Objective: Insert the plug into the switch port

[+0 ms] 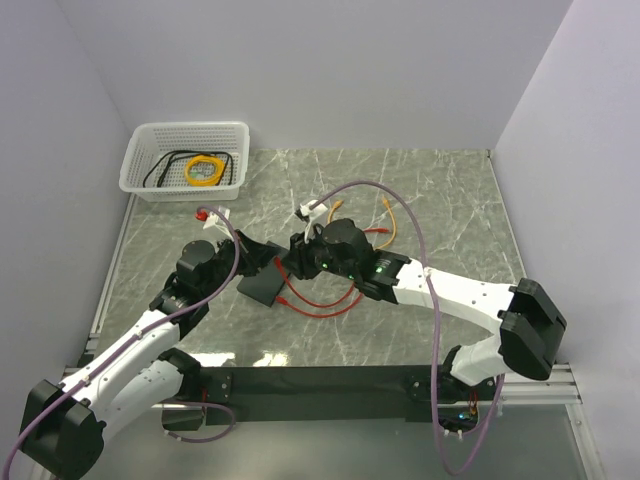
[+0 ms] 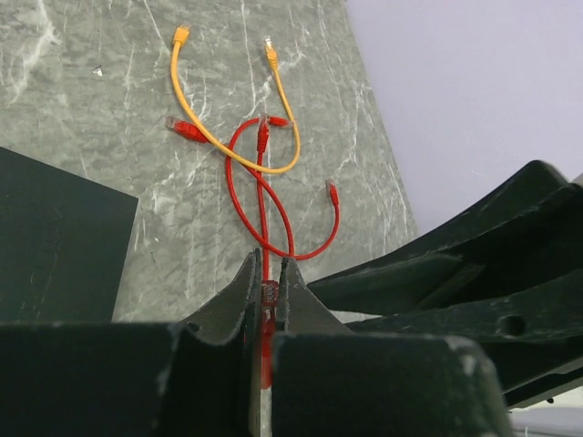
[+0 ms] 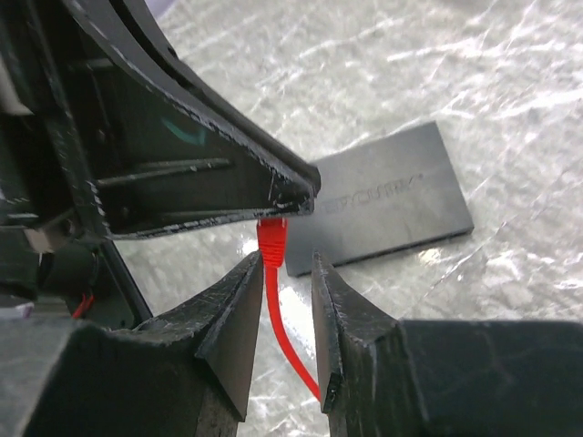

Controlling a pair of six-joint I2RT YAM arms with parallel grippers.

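Observation:
The plug (image 3: 272,238), red-booted on a thin red cord (image 3: 290,341), is pinched between the fingertips of my left gripper (image 2: 266,264), which is shut on it. The plug (image 2: 269,296) shows between those fingertips. My right gripper (image 3: 282,264) is open, and the cord runs through its gap just below the plug, touching neither finger. The flat black switch box (image 3: 383,196) lies on the table just beyond. Its port is hidden in every view. In the top view both grippers, left (image 1: 275,262) and right (image 1: 298,255), meet above the box (image 1: 262,287).
A white mesh basket (image 1: 150,185) with a yellow coil and a black cord stands at the back left. An orange-yellow cord (image 2: 232,150) and more red cords (image 2: 187,130) lie on the marble table beyond the grippers. Grey walls close three sides.

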